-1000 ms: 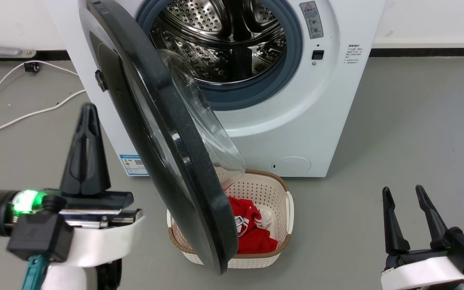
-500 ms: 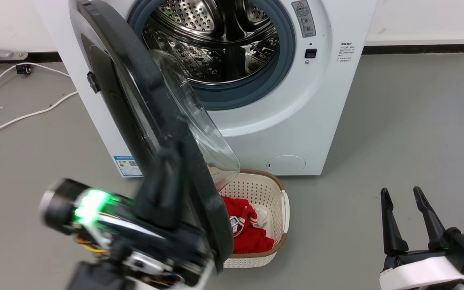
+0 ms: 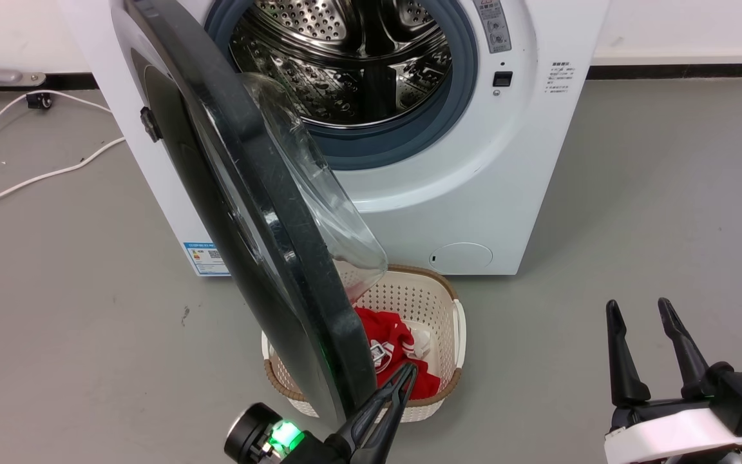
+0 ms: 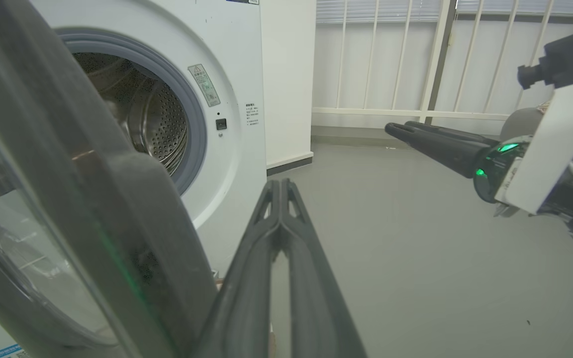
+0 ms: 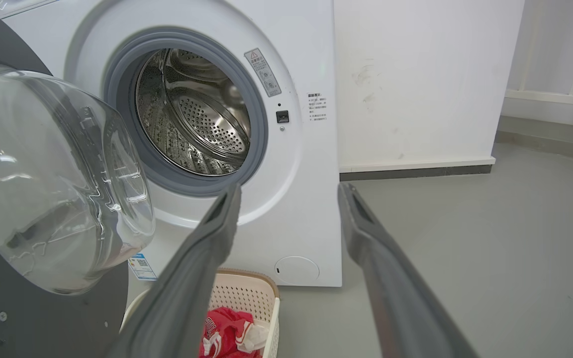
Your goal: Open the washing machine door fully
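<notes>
My left gripper (image 3: 408, 375) was closed, its two fingers pressed together with nothing between them. The tips sat just beside the lower free edge of the washing machine door (image 3: 268, 245), on its glass-bowl side; I could not tell whether they touched it. My right gripper (image 3: 638, 306) was spread open, holding nothing, well apart from the door over the grey floor (image 3: 667, 193). The door stood swung out from the washing machine (image 3: 513, 161), nearly edge-on to my head camera, baring the steel drum (image 3: 345, 58). Its lower rim hung above a cream basket (image 3: 438, 303) holding a red garment (image 3: 387, 335).
</notes>
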Motion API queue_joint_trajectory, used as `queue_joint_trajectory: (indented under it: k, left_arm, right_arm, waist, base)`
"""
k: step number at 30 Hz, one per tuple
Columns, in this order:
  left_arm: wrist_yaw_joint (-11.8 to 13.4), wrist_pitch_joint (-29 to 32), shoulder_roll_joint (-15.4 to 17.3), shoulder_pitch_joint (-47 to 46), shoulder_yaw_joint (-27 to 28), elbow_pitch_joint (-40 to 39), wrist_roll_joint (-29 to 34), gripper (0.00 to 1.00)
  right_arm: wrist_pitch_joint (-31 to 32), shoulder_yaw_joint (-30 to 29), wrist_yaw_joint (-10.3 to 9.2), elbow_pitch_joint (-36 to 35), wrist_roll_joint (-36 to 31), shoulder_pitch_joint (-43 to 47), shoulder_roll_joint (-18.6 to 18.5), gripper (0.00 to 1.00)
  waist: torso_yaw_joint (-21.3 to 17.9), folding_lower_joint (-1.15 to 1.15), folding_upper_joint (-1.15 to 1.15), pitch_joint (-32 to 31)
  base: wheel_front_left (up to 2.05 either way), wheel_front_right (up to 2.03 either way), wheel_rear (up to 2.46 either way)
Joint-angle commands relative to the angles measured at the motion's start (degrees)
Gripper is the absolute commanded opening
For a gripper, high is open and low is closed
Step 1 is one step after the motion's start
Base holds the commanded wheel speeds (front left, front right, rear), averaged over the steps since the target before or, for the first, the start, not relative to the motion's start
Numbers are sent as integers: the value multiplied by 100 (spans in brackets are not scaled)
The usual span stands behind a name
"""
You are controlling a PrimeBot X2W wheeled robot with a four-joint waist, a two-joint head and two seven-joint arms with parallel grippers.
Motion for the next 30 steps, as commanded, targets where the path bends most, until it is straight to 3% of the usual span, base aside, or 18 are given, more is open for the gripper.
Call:
queue_joint_trajectory:
  k: [1, 8, 17, 30]
  left_arm:
    - [-23, -15, -11, 54, -11, 63, -48, 0]
    - [-21, -14, -139, -315, -52, 718, -52, 0]
    - [284, -14, -309, -804, 40, 1126, -3, 0]
    - [825, -12, -222, -363, 504, 819, -37, 0]
  right_arm:
    - [1, 13, -2, 10, 45, -63, 13, 100]
    - [57, 62, -2, 26, 60, -96, 13, 100]
    - [69, 132, -2, 78, 137, -88, 13, 100]
    - [79, 111, -2, 155, 207, -43, 12, 100]
  waist:
    - [5, 0, 0, 7]
    - [7, 0, 0, 41]
    - [-43, 0, 0, 56]
    - [22, 0, 0, 49]
  base:
    - [0, 0, 0]
    - [0, 0, 0]
    - [0, 0, 0]
    - [0, 0, 0]
